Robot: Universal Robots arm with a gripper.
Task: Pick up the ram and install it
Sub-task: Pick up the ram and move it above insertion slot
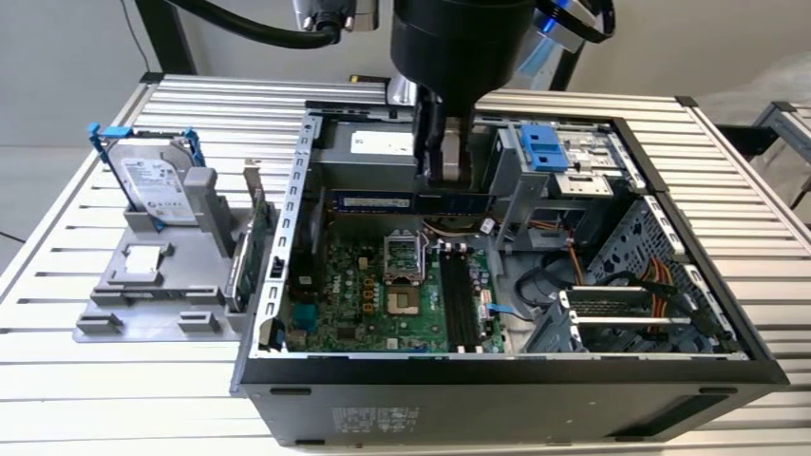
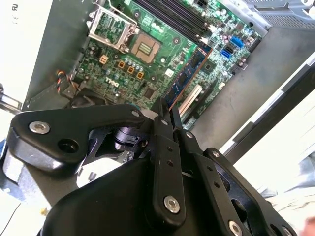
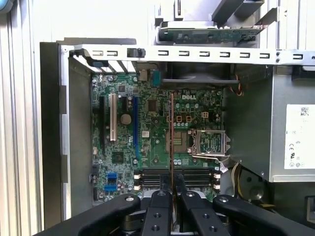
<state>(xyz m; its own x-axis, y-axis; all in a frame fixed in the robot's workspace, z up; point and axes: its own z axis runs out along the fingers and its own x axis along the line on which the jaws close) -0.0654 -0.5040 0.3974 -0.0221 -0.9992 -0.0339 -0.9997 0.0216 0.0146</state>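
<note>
The claw (image 1: 443,187) is hanging in the upper centre of the exterior view, over the open computer case (image 1: 507,389) that is lying on the bench (image 1: 114,380). Its 2 fingers are pinched narrow on the ram (image 1: 374,201), gripping the stick near its middle so that blue board is sticking out on both sides. The ram is riding clear above the motherboard (image 1: 367,294), touching nothing but the claw.

In the first wrist view the ram (image 3: 172,137) is showing edge-on as a thin line running out from the claw (image 3: 172,194).

The memory slots (image 1: 459,304) are sitting lower in the exterior view, near the centre, beside the processor socket (image 1: 403,275). They are running toward the camera while the stick is lying across the frame, so the 2 appear to be crossing. Judging from this, seating it well is depending on bringing the long edge into line with 1 slot, holding it level, and pressing straight down. Whether the slot latches are standing open, I cannot tell. A tilted stick is risking a jam.
</note>
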